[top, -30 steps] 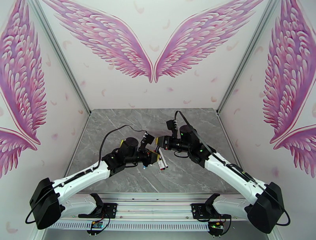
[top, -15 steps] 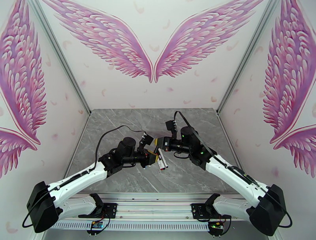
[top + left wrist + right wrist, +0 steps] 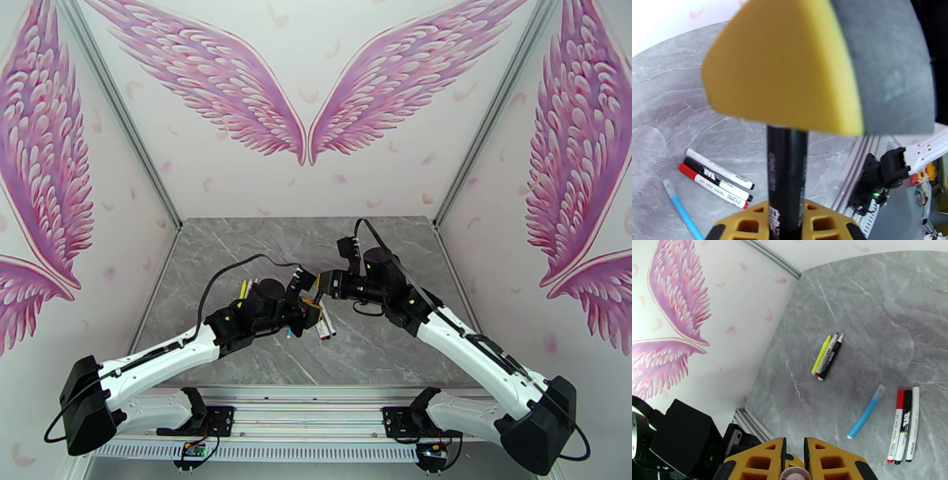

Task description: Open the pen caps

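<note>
- Above mid-table (image 3: 237,245): the two end effectors meet tip to tip, with one black pen (image 3: 787,169) spanning the gap between them.
- Left end effector (image 3: 787,221): closed tight on the black pen's barrel. The pale print running along the barrel is too blurred to read.
- Right end effector (image 3: 794,461): closed on the pen's other end. A pale round end face (image 3: 794,474) shows between its yellow fingers, and I cannot tell whether that is the cap.
- On the table below them, three pens lie side by side and touching: a white one (image 3: 719,169), a black-ended one (image 3: 717,179) with a bold "M" on its label, and one with a red cap (image 3: 687,170). The smaller print on them is unreadable.
- Blue pen (image 3: 866,412): lies alone, just beside that trio.
- Nearer the left wall, a second cluster lies well apart from the trio: a yellow pen (image 3: 821,353) touching two more, one red-tipped and one black.
</note>
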Robot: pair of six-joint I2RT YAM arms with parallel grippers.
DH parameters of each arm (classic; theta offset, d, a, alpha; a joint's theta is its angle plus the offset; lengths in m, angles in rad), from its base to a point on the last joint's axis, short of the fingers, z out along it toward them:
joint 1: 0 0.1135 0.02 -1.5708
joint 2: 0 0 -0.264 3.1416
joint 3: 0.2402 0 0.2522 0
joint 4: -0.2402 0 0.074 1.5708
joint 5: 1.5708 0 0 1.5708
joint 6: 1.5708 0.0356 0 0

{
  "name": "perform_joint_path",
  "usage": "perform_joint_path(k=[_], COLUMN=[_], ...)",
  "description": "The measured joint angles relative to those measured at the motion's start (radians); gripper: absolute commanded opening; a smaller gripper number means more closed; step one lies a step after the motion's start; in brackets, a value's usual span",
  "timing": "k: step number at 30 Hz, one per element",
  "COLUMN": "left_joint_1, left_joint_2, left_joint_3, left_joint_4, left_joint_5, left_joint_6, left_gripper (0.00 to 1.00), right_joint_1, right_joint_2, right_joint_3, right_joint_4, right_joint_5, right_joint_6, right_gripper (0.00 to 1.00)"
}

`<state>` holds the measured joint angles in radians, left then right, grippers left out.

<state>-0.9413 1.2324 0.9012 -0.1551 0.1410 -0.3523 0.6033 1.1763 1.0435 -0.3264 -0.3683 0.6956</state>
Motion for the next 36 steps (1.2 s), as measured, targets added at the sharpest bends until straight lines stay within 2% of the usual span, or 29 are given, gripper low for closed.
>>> perform_joint_path(k=[7, 13, 18, 22, 27, 36], left_joint_1=[-0.006, 0.032, 0.068, 0.08, 0.078, 0.004], left_joint_2=[0.011, 0.008, -0.04, -0.072, -0.074, 0.0], left_joint_3=[0.0, -0.023, -0.071, -0.084, -0.084, -0.042], left_joint_4=[0.012, 0.064, 0.112, 0.116, 0.116, 0.095], left_joint_5=[-0.021, 0.055, 0.143, 0.167, 0.147, -0.026], left_joint_6=[-0.007, -0.019, -0.021, -0.019, -0.018, 0.011], left_gripper=[0.0, 0.0, 0.0, 0.0, 0.0, 0.0], right_joint_1=[-0.001, -0.01, -0.016, -0.016, -0.018, -0.019], right_joint_2=[0.0, 0.0, 0.002, 0.007, 0.023, 0.032], right_joint_3=[0.0, 0.0, 0.006, 0.019, 0.034, 0.057], right_joint_4=[-0.006, 0.008, 0.028, 0.042, 0.042, -0.052], right_joint_5=[0.009, -0.007, -0.089, -0.134, -0.136, -0.011], right_joint_6=[-0.002, -0.015, -0.04, -0.062, -0.068, -0.033], right_gripper=[0.12, 0.12, 0.12, 0.12, 0.12, 0.11])
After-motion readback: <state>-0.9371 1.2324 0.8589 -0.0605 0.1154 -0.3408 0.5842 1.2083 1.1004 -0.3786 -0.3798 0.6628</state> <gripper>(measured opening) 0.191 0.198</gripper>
